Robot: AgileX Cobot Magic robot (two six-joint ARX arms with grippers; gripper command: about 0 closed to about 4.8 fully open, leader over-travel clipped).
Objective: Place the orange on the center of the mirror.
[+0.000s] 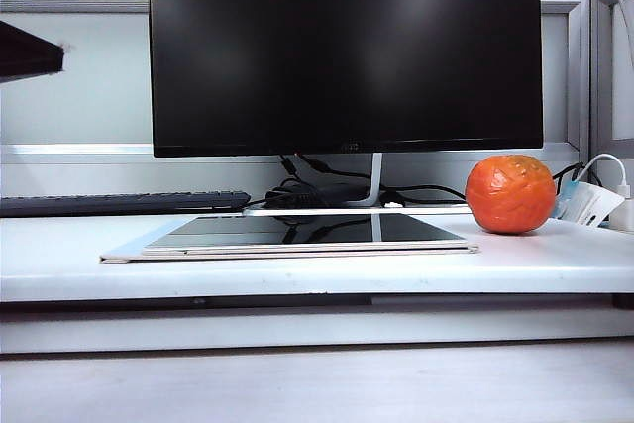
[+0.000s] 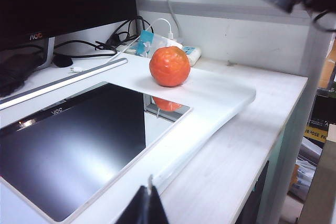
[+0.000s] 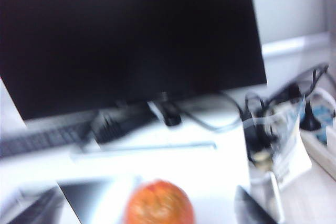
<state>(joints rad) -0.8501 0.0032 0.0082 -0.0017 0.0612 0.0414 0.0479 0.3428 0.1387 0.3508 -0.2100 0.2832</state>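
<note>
Two end effectors, left (image 2: 148,206) by mirror (image 2: 68,156) seemingly closed, right (image 3: 252,211) near orange (image 3: 159,203)

Orange (image 1: 510,193) right of mirror (image 1: 297,235); monitor (image 1: 345,47) behind both.

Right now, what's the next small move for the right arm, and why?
Probably lower the right gripper onto the orange. The orange sits untouched on the white shelf, beside the mirror, not on it. The right wrist view already shows it at the bottom edge.
</note>
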